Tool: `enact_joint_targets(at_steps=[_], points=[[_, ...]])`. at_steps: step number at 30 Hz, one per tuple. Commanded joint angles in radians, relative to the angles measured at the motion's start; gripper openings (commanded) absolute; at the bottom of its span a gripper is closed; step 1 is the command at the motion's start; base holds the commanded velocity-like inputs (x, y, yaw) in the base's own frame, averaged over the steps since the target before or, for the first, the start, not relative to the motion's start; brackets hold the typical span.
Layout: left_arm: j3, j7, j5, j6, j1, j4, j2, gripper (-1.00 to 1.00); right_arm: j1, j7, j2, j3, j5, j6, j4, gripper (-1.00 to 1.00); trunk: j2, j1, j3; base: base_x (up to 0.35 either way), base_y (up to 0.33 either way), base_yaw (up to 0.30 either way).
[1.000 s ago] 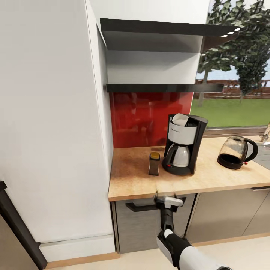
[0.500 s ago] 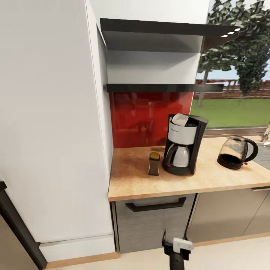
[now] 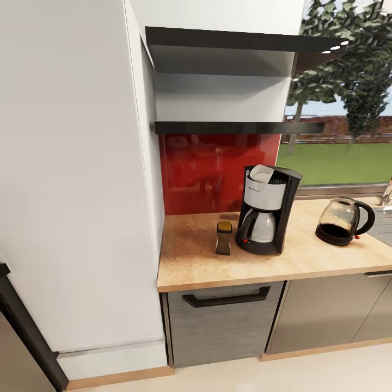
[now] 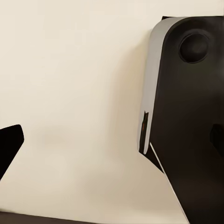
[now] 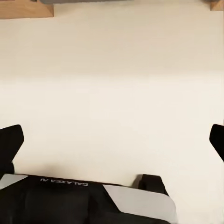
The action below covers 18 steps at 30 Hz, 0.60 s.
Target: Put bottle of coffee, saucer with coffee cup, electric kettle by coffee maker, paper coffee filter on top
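Black coffee maker (image 3: 267, 209) stands just beside bottle of coffee (image 3: 224, 238).

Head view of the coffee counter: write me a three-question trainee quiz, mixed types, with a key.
1. True or false: the bottle of coffee stands on the kitchen shelf.
2. What white item sits on top of the coffee maker?
3. The electric kettle is: A) on the kitchen countertop, apart from the coffee maker; B) on the floor; C) on the shelf.

Key: 1 false, it is on the countertop beside the coffee maker; 2 the paper coffee filter; 3 A.
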Motion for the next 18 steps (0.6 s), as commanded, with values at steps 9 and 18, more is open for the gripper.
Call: enact_joint_targets(at_steps=[9, 18], points=[[-0.001, 0.001, 0.011, -0.003, 0.001, -0.002, 0.000, 1.00, -0.001, 0.000, -0.003, -0.040, -0.011, 0.019, 0.000, 1.00, -0.001, 0.000, -0.001, 0.000, 0.000, 0.000], [0.000, 0.001, 0.018, -0.004, 0.002, 0.001, 0.000, 1.00, 0.019, 0.008, 0.004, -0.041, -0.010, 0.021, 0.001, 1.00, -0.001, 0.000, -0.001, 0.000, 0.000, -0.115]])
